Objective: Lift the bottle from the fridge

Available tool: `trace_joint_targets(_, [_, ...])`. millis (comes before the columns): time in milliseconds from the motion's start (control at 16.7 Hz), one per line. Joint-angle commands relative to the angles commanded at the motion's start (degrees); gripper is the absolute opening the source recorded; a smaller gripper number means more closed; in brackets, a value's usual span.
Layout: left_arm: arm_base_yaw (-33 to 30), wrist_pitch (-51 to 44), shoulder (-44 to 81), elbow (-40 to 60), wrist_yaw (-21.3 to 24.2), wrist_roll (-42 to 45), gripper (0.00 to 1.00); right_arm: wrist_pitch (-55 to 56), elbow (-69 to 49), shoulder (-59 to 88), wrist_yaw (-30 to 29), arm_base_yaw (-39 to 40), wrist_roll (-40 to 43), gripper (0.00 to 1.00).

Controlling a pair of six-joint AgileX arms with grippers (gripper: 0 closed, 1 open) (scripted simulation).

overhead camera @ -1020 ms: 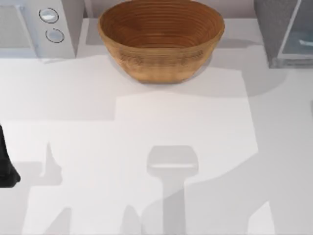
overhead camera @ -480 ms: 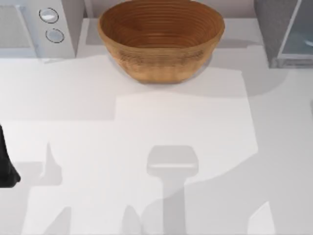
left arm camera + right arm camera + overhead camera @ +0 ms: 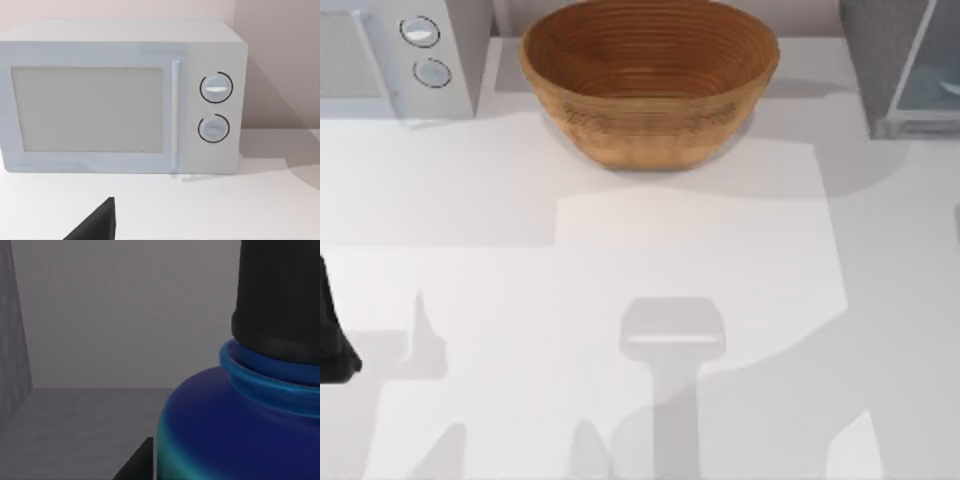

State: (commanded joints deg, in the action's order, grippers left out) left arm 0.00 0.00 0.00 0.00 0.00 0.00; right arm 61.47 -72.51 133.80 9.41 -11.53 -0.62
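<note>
The blue bottle [image 3: 235, 425] with its black cap [image 3: 280, 295] looms very close in the right wrist view, standing on the grey floor inside the fridge [image 3: 100, 315]. A dark part of my right gripper [image 3: 137, 465] shows right beside the bottle's upper body. From above, the fridge [image 3: 878, 60] stands at the back right with its pale glass door [image 3: 932, 80]. My left arm [image 3: 332, 345] rests at the table's far left edge, and a dark part of my left gripper [image 3: 97, 225] faces the microwave.
A large wooden bowl [image 3: 650, 80] sits at the back centre. A light-grey microwave [image 3: 390, 55] with two round knobs [image 3: 215, 107] stands at the back left. The white table [image 3: 640, 300] stretches in front of them.
A pale glint behind the fridge's glass door has shifted toward the top view's right edge. The left arm, bowl and microwave have stayed put.
</note>
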Motion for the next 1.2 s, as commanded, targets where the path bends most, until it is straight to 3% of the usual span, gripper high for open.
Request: trace_joint_targets(1200, [0.0,0.0,0.0,0.0,0.0,0.0,1.00,-8.2,-0.1,-8.0,0.2,-0.3,-0.2,0.00])
